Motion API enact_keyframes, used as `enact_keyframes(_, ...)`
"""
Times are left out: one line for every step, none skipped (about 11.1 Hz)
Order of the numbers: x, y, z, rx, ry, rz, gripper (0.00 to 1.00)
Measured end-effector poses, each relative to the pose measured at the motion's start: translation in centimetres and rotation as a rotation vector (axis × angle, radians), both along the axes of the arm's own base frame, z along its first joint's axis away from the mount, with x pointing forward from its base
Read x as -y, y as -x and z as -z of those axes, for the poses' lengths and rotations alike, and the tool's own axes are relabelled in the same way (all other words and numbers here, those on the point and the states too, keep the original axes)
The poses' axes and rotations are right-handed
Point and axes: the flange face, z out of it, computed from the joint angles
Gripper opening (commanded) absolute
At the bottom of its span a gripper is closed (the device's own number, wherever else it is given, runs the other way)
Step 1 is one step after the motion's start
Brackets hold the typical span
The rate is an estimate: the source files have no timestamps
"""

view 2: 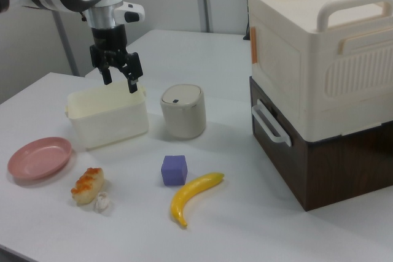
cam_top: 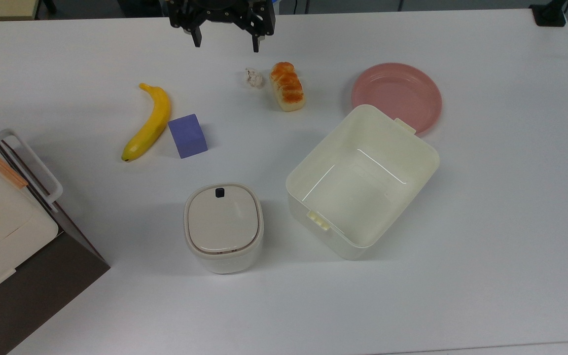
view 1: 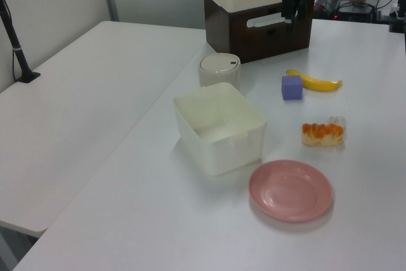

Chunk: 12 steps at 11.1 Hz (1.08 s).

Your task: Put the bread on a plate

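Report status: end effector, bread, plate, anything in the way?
End effector open, empty, raised. Bread on table, beside whitish wad. Plate empty, partly behind cream tub in top view.

One bread (cam_top: 287, 86) (one plate (cam_top: 396, 96))

No readable text, labels, brands or numbers anywhere: nothing legible on any object or on the desk (cam_top: 486, 197).

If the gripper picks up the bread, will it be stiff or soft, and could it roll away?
The bread probably will not roll: it lies flat on a long side. Its glazed, ridged top looks smooth, so it may slip slightly. It seems light and perhaps soft, so the open gripper should close gently.
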Motion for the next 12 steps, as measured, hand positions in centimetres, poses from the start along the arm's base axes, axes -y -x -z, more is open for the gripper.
enact_keyframes(0.1, 0.0, 0.0, 0.000, 0.000, 0.001, 1.00)
enact_keyframes(0.4, 0.0, 0.0, 0.003, 0.010, -0.013, 1.00)
enact_keyframes(0.9, 0.0, 0.0, 0.003, 0.014, -0.023, 1.00)
enact_keyframes(1.2, -0.1, 0.1, 0.002, 0.014, -0.026, 1.00)
enact_keyframes(1.3, -0.1, 0.1, 0.002, 0.014, -0.028, 1.00)
enact_keyframes(1.3, -0.1, 0.1, 0.003, 0.014, -0.029, 1.00)
enact_keyframes(1.3, -0.1, 0.1, 0.003, 0.014, -0.030, 1.00)
enact_keyframes(1.3, -0.1, 0.1, 0.003, 0.014, -0.030, 1.00)
enact_keyframes(1.3, -0.1, 0.2, 0.000, 0.014, -0.031, 1.00)
enact_keyframes(1.2, 0.0, 0.6, -0.008, 0.013, -0.033, 1.00)
enact_keyframes(1.0, 0.1, 1.2, -0.021, 0.013, -0.036, 1.00)
enact_keyframes(0.5, 0.2, 2.1, -0.034, 0.012, -0.049, 1.00)
